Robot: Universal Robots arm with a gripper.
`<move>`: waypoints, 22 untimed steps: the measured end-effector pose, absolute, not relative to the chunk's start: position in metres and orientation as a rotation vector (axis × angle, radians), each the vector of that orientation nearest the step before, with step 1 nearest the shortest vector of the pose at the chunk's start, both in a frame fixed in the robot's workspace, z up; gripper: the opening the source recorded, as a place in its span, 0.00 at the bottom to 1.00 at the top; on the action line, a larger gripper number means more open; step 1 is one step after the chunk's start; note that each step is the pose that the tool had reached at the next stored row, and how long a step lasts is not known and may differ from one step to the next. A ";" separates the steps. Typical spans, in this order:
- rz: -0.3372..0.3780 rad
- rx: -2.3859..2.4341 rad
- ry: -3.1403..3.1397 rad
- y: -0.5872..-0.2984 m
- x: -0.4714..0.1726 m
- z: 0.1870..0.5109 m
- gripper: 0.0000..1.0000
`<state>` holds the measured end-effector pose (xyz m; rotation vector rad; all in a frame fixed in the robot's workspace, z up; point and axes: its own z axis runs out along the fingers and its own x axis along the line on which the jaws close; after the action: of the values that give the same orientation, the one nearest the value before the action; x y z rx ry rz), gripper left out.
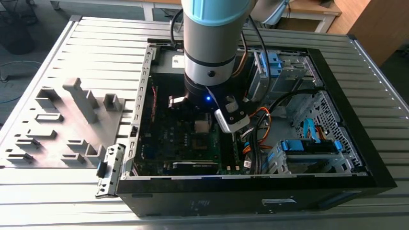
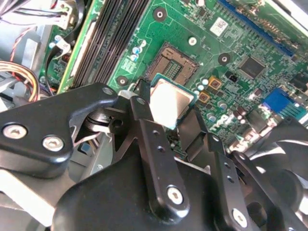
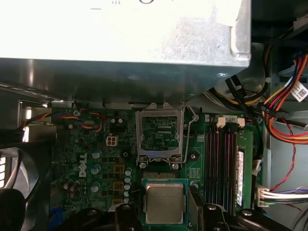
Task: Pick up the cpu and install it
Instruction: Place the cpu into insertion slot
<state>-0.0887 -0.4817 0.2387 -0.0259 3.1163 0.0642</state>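
The black two-fingered gripper (image 2: 169,114) pinches the small, flat, square cpu (image 2: 169,102), with its shiny silver-grey metal top, by two opposite edges, its fingers (image 2: 143,114) pressed against the thin rim. The cpu sits level just beside the dark square open socket (image 2: 173,70) on the green motherboard (image 2: 250,43). Whether it touches the board cannot be told.

Upper centre of the exterior view: silver-grey cylindrical arm (image 1: 208,57) with light-blue cap (image 1: 214,12), black wrist with blue indicator light (image 1: 208,99). In the second wrist view, the black matte gripper (image 2: 168,108) has linkage fingers (image 2: 153,144) fitted with silver socket-head screws (image 2: 174,194).
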 end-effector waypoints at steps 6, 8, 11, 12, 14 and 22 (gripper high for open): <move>0.063 -0.026 3.116 -0.482 -0.089 0.228 0.47; 0.063 -0.026 3.116 -0.482 -0.089 0.224 0.47; 0.061 -0.026 3.116 -0.482 -0.089 0.221 0.47; 0.061 -0.026 3.116 -0.482 -0.089 0.219 0.47; 0.060 -0.026 3.116 -0.482 -0.089 0.217 0.47; 0.055 -0.026 3.117 -0.482 -0.090 0.211 0.47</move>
<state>-0.0899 -0.4817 0.2110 -0.0260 3.1166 0.0549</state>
